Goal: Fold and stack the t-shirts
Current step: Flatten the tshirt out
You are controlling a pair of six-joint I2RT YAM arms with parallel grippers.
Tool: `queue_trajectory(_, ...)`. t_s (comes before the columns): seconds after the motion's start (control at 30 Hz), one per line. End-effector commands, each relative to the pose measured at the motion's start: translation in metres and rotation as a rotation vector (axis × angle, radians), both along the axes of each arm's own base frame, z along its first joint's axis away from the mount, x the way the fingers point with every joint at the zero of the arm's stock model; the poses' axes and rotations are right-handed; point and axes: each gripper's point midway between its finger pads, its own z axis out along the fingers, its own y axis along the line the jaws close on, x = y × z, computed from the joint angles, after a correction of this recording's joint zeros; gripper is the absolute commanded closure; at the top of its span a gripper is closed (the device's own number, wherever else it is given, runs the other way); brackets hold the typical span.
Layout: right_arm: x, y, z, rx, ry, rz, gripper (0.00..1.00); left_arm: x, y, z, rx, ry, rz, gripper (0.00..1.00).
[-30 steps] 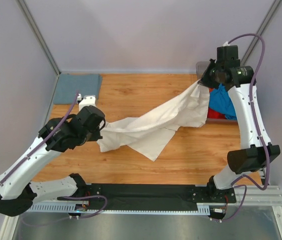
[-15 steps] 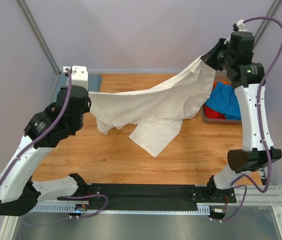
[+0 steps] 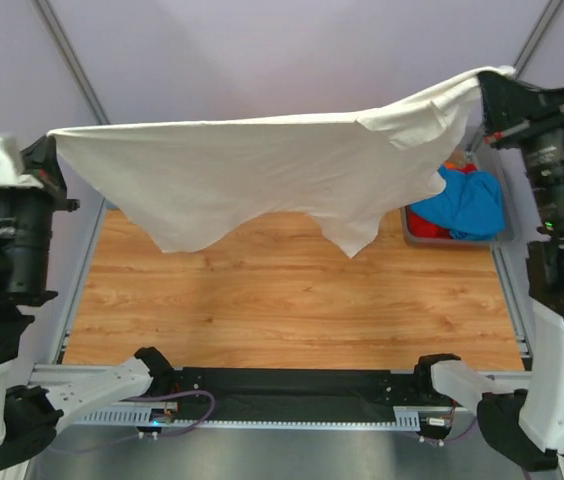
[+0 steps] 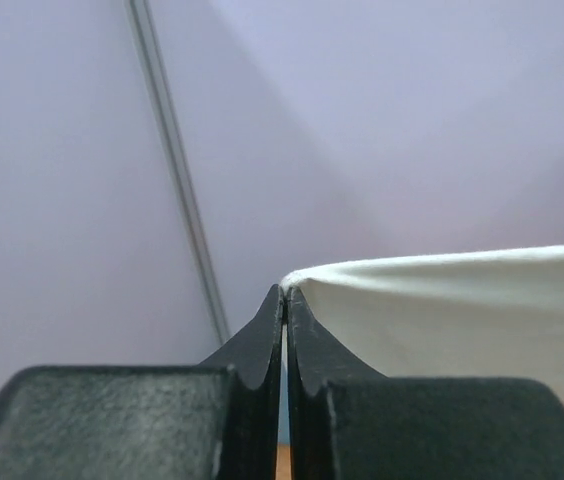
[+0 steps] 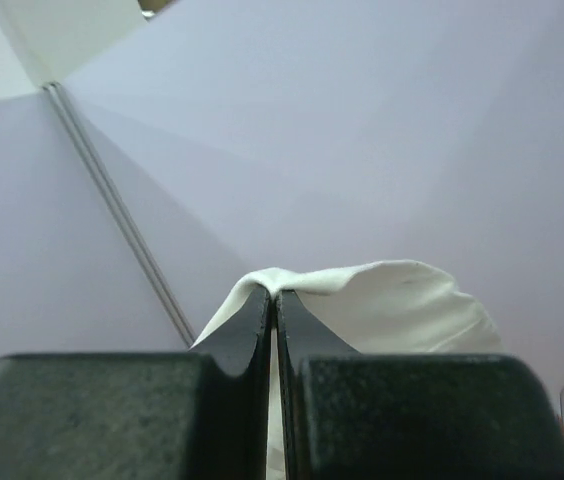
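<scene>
The cream-white t-shirt (image 3: 262, 170) hangs stretched high in the air between both arms, clear of the table. My left gripper (image 3: 52, 145) is shut on its left corner; in the left wrist view the cloth (image 4: 462, 310) runs off to the right from the closed tips (image 4: 284, 292). My right gripper (image 3: 484, 88) is shut on the right corner; the cloth (image 5: 392, 305) drapes over its closed tips (image 5: 272, 293). A bright blue t-shirt (image 3: 467, 205) and an orange-red one (image 3: 424, 222) lie in the bin. The grey-blue shirt is hidden.
A clear grey plastic bin (image 3: 452, 240) stands at the table's right side. The wooden table (image 3: 292, 300) lies below the hanging shirt. Pale enclosure walls with a metal post (image 3: 72, 65) stand behind and at both sides.
Both arms have risen and spread apart, lifting the cream-white shirt off the table and pulling it taut into a wide hanging sheet.
</scene>
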Motion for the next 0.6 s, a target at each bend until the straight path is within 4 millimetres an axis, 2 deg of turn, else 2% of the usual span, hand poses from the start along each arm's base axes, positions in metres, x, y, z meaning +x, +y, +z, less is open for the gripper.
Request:
queue_trajectory(0.0,-0.069,-0.007,0.052,-0.013,-0.261,-0.016,1.0,-0.048,0.005,0.043,0.019,-0.165,-0.207,1.0)
queue_trajectory(0.03,-0.093,-0.009,0.059,-0.013,-0.305,-0.016,1.0,-0.057,0.007,0.048,0.012,-0.183,-0.238,1.0)
queue_trajectory(0.1,-0.116,-0.011,0.065,-0.016,-0.35,-0.018,1.0,-0.086,0.022,0.059,-0.027,-0.247,-0.288,1.0)
queue_trajectory(0.13,-0.136,-0.012,0.07,-0.011,-0.389,-0.015,1.0,-0.097,0.021,0.065,-0.045,-0.284,-0.34,1.0)
queue_trajectory(0.17,-0.147,-0.013,0.074,-0.009,-0.414,-0.012,1.0,-0.114,0.031,0.07,-0.073,-0.332,-0.363,1.0)
queue_trajectory(0.27,-0.174,-0.012,0.079,-0.008,-0.466,0.007,1.0,-0.134,0.033,0.075,-0.102,-0.38,-0.437,1.0)
queue_trajectory(0.33,-0.176,-0.009,0.079,-0.006,-0.467,0.029,1.0,-0.127,0.023,0.067,-0.1,-0.334,-0.459,1.0)
queue_trajectory(0.4,-0.17,-0.005,0.075,-0.011,-0.454,0.047,1.0,-0.106,0.004,0.054,-0.072,-0.263,-0.465,1.0)
queue_trajectory(0.43,-0.155,-0.003,0.07,-0.015,-0.425,0.05,1.0,-0.094,-0.004,0.045,-0.064,-0.219,-0.457,1.0)
queue_trajectory(0.47,-0.14,-0.001,0.062,-0.018,-0.385,0.056,1.0,-0.071,-0.024,0.027,-0.035,-0.138,-0.458,1.0)
queue_trajectory(0.53,-0.111,0.005,0.047,-0.027,-0.315,0.073,1.0,-0.046,-0.043,0.003,-0.007,-0.04,-0.442,1.0)
queue_trajectory(0.57,-0.089,0.009,0.031,-0.027,-0.266,0.088,1.0,-0.021,-0.065,-0.027,0.038,0.052,-0.434,1.0)
